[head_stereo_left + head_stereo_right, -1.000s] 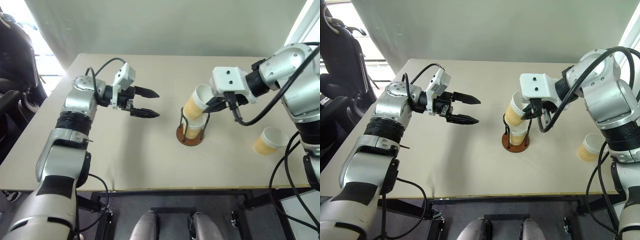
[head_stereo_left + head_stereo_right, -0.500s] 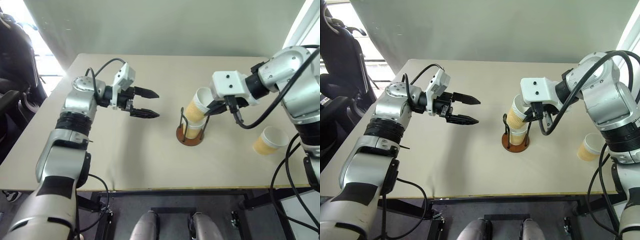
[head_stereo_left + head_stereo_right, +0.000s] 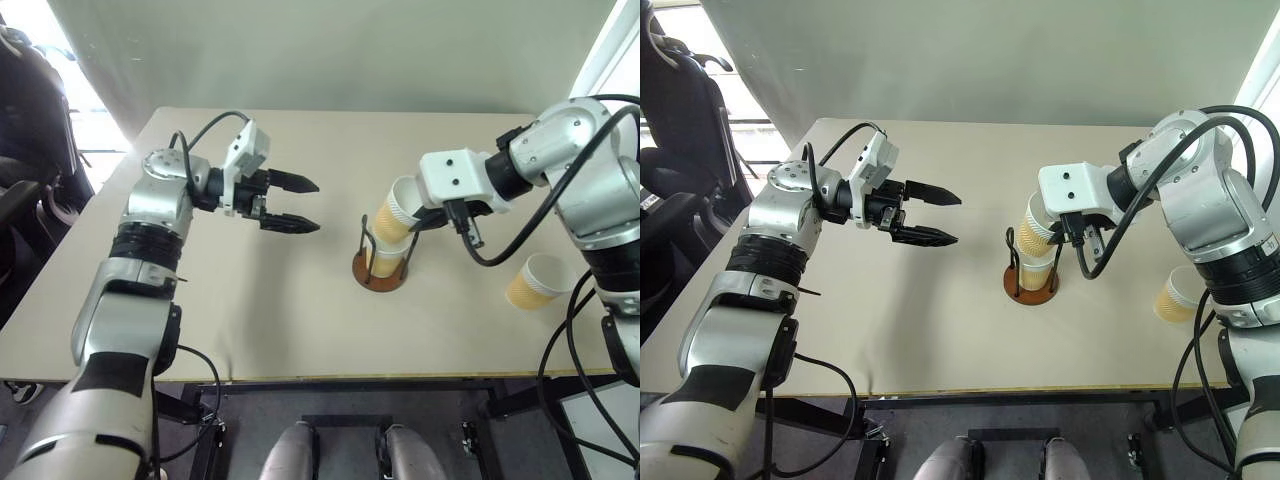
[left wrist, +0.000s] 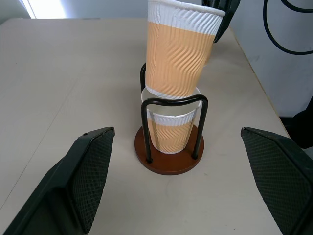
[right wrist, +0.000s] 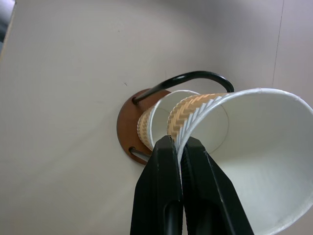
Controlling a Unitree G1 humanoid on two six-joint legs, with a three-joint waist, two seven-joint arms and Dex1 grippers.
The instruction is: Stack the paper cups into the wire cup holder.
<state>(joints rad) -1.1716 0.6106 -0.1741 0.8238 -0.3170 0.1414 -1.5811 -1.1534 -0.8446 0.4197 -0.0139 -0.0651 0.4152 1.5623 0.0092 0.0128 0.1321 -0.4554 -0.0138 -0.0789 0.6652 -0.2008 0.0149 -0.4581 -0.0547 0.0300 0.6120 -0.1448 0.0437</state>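
right gripper (image 5: 182, 147) is closed on the wall of a paper cup (image 3: 396, 211), one finger inside the rim and one outside, a little right of centre in the head views. the cup's base has entered the mouth of a second cup (image 4: 170, 131) that already stands in the wire cup holder (image 3: 380, 270). the holder rests on the table (image 3: 250, 300), centre of frame.

left gripper (image 3: 283, 203) hovers left of centre, jaws wide apart, holding nothing, pointing toward the holder and well apart from it.

a third cup (image 3: 536, 281) stands upright on the table at lower right, near the edge, untouched.

orientation: the held cup's long axis is not upright. its rim leans toward the upper right of the head view, base down and to the left into the holder. the seated cup stands vertical, mouth up, between the dark wire loops (image 4: 173, 103).

judgement on the step in hand: the cup is only partly nested. to seat it well, the wrist should bring the cup's axis into line with the lower cup before pressing down, otherwise the base may catch on the lower rim or on a wire loop and tip the light holder. release should come only once the cup sits straight.
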